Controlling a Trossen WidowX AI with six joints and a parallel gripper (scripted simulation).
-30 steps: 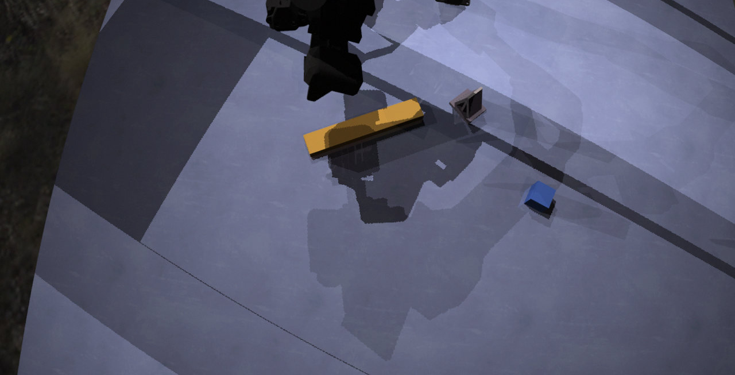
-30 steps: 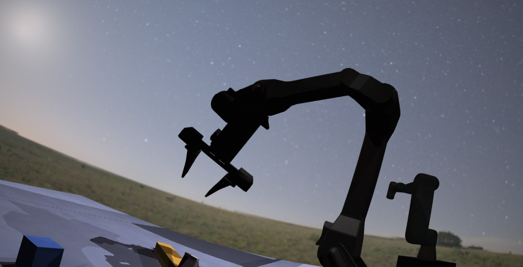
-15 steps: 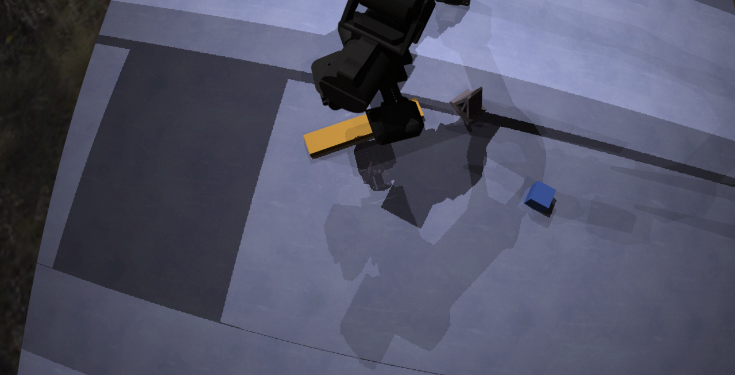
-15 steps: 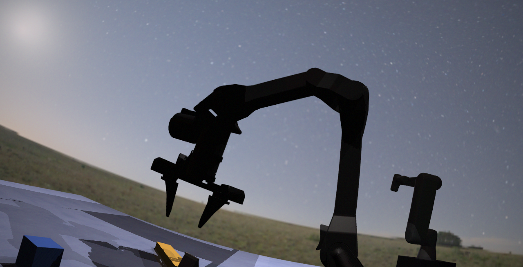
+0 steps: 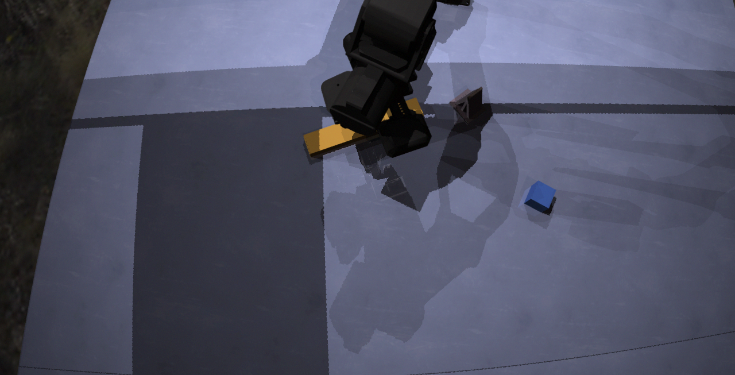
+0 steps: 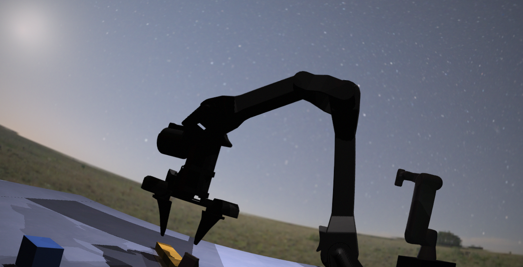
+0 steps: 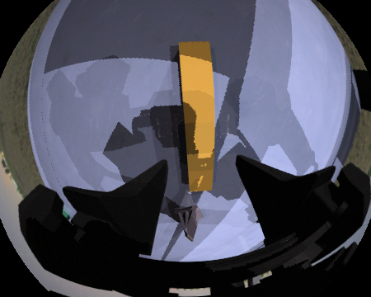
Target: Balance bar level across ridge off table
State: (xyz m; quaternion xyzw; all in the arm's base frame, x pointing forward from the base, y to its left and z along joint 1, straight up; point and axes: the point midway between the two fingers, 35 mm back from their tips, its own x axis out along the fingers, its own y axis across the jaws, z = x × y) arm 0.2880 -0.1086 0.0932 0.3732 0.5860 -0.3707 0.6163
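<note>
The orange-yellow bar [image 5: 331, 138] [image 6: 168, 253] [image 7: 199, 91] lies flat on the table; the arm covers its middle in the top view. The small brownish ridge [image 5: 475, 103] [image 6: 189, 259] [image 7: 190, 220] stands apart from the bar, beyond its right end in the top view. My gripper [image 6: 179, 239] [image 7: 202, 162] is open and empty, pointing down above the bar. In the wrist view the fingertips are on either side of the bar's line, towards the end nearer the ridge. In the top view the fingertips are hidden or too dark to tell.
A blue cube [image 5: 540, 195] [image 6: 40, 250] sits on the table, to the right of the bar and ridge in the top view. A second dark arm-like shape [image 6: 422, 207] stands at the right in the exterior view. Large arm shadows cross the table.
</note>
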